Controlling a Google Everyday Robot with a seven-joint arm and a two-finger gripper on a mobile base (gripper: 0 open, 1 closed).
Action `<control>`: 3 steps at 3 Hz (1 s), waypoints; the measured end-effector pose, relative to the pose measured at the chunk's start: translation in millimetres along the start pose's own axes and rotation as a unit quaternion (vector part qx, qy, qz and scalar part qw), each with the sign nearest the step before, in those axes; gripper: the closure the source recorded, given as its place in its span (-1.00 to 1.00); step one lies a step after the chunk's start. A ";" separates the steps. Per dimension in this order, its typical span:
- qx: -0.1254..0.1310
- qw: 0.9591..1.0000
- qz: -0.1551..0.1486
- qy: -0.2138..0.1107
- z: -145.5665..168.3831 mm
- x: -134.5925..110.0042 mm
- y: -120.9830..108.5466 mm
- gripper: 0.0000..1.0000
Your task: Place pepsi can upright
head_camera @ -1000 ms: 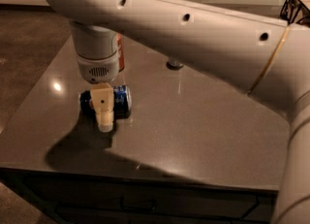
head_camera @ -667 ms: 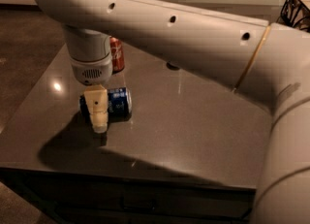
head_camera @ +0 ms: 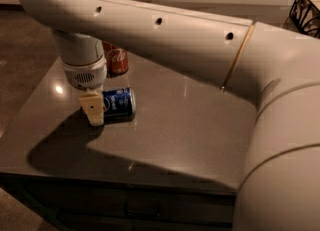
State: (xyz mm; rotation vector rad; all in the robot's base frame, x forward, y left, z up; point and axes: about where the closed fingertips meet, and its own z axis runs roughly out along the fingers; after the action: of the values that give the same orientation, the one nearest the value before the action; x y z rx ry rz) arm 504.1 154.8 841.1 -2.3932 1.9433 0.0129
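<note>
Camera view: the pepsi can [head_camera: 120, 102] lies on its side on the grey counter [head_camera: 190, 140], left of centre in the frame, label facing the camera; the gripper [head_camera: 93, 109] hangs from the arm [head_camera: 160, 30] at the can's left end, overlapping it; whether it clamps the can I cannot tell; a red can [head_camera: 116, 59] stands behind, partly hidden.

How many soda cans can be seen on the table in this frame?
2. The pepsi can lies on its side beside the gripper, at the left of the table. A red Coca-Cola can stands behind it, partly covered by the arm, which may hide others.
</note>
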 end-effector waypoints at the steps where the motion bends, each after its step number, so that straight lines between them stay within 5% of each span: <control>1: -0.009 1.000 -0.002 -0.008 -6.1 -2.6 -1.4 0.26; 2: -0.016 0.998 0.007 -0.064 -19.9 8.2 -13.8 0.73; 3: -0.026 0.985 0.029 -0.167 -43.4 37.5 -24.0 1.00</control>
State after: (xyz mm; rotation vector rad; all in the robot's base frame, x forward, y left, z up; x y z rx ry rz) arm 534.0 120.9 883.8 -2.1875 1.8719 0.4434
